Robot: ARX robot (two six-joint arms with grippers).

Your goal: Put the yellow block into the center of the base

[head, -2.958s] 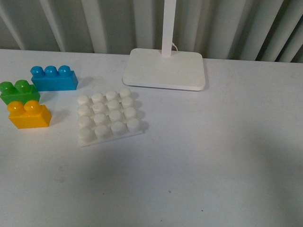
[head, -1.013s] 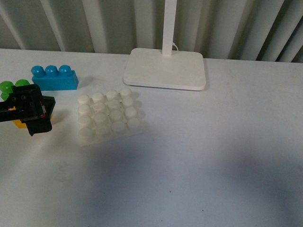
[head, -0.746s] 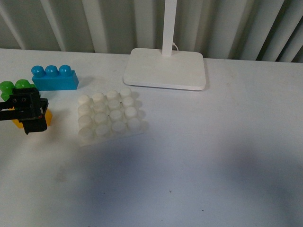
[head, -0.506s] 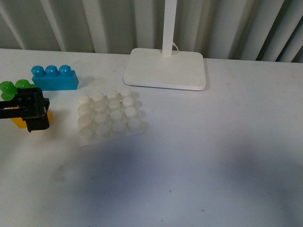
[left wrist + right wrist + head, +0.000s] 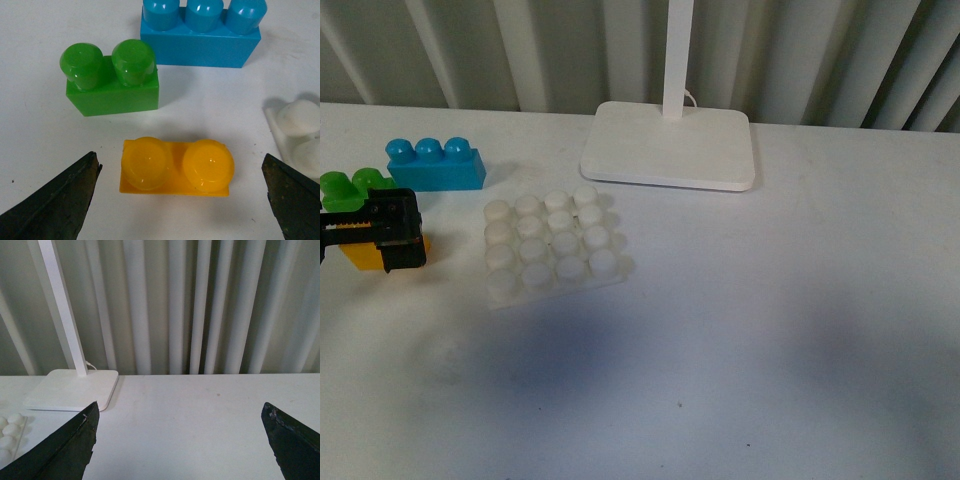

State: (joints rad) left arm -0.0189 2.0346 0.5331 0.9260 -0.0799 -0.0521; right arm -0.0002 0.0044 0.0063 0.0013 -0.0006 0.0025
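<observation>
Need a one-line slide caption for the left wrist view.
Open left claw flanking the yellow block without contact; green brick, blue brick and the base nearby.

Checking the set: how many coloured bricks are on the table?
3: the blue brick farthest back, the green brick nearer at the left edge, the yellow block nearest, left of the base. Others may lie off-frame.

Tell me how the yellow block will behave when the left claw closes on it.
The yellow block looks like rigid moulded plastic, so probably stiff and light. Its glossy faces may slip slightly. Lying flat, it should slide rather than roll.
</observation>
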